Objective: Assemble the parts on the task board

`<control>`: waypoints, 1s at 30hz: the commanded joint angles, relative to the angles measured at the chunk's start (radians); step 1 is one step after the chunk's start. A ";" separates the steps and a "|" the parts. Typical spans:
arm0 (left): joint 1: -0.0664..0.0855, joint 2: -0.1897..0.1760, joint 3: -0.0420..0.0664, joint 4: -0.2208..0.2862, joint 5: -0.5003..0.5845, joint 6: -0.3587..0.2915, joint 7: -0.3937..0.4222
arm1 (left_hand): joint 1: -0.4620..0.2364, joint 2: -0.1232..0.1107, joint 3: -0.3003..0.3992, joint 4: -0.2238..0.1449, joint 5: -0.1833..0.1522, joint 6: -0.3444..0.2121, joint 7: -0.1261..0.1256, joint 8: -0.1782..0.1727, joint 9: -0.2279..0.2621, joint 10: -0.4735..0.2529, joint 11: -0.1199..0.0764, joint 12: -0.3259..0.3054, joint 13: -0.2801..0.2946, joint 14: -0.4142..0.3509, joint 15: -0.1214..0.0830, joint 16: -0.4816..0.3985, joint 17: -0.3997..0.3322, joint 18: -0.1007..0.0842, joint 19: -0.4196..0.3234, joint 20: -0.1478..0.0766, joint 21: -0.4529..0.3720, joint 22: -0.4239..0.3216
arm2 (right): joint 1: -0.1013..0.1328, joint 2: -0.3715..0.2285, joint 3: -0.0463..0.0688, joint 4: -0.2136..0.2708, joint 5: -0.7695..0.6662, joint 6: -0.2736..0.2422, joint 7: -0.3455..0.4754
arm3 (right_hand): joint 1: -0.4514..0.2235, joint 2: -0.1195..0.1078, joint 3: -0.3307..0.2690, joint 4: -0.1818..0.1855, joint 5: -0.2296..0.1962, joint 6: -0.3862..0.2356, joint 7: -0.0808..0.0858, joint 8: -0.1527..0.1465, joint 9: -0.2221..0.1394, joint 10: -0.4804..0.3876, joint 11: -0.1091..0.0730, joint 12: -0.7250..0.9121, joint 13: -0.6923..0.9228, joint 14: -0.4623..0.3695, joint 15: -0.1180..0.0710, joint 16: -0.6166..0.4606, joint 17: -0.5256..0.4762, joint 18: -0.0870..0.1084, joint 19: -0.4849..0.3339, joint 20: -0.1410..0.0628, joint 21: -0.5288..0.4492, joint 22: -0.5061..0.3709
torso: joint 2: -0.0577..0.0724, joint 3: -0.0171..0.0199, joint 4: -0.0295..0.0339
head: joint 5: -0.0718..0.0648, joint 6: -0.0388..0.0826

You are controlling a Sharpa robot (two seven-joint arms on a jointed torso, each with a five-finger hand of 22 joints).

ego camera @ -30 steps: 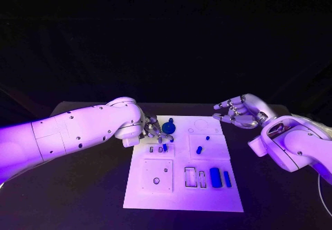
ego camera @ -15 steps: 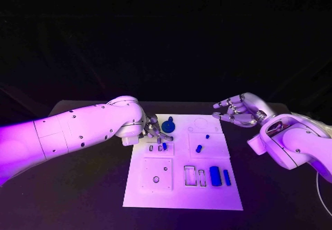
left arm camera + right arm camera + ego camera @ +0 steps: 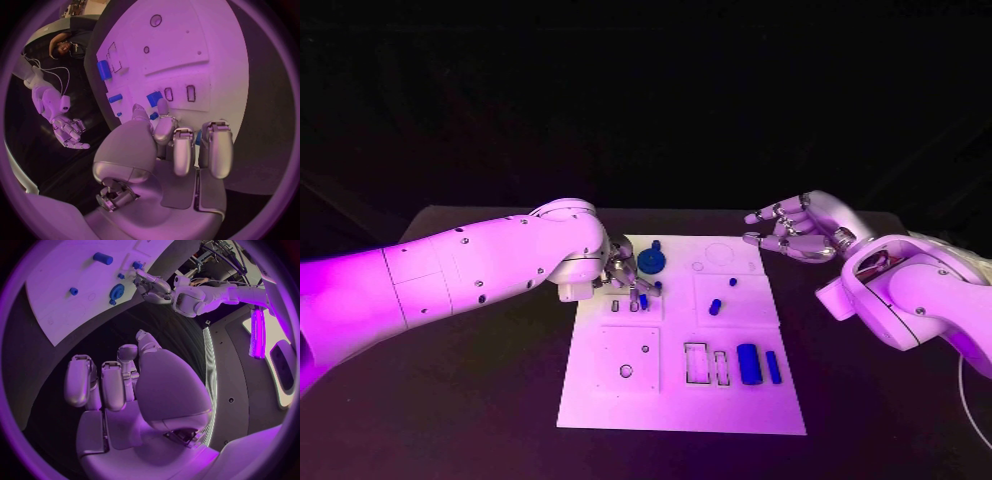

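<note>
Left hand (image 3: 623, 275) sits low over the far-left part of the white task board (image 3: 682, 400) in the head view, fingers pointing down at a small blue part (image 3: 643, 299) beside the row of small slots; whether it pinches that part cannot be told from here. A round blue knob-like part (image 3: 652, 264) stands just beyond the hand. Right hand (image 3: 795, 232) hovers off the board's far-right corner above the black table (image 3: 473, 400), fingers loosely curled and apart, holding nothing. Near the board's middle lie a short blue peg (image 3: 714, 308) and a tiny blue stud (image 3: 731, 283); toward the near edge a blue cylinder (image 3: 749, 363) and a thinner blue bar (image 3: 772, 367) lie side by side next to two rectangular slots.

From the left wrist, the fingers (image 3: 215, 147) curl down toward the board, a blue block (image 3: 154, 98) just past the fingertips; contact is unclear.

From the right wrist, the hand's fingers (image 3: 80, 380) are bent with nothing between them.
</note>
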 commanded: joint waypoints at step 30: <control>-0.008 0.026 -0.001 -0.028 -0.008 0.057 -0.004 | 0.052 0.008 0.008 -0.015 -0.004 -0.019 -0.002 0.016 0.034 0.005 -0.001 0.006 0.004 0.105 -0.005 0.003 0.263 -0.010 0.057 -0.005 0.007 0.168 | -0.004 0.009 0.000 0.009 -0.006 0.026 -0.008 | 0.004 -0.001 -0.003 0.001 0.008 0.004 -0.002 0.003 0.001 -0.008 -0.002 -0.006 -0.003 0.039 0.000 -0.004 0.000 0.013 -0.008 0.000 -0.006 -0.001 | 0.002 0.0014 0.0010 | -0.011 -0.014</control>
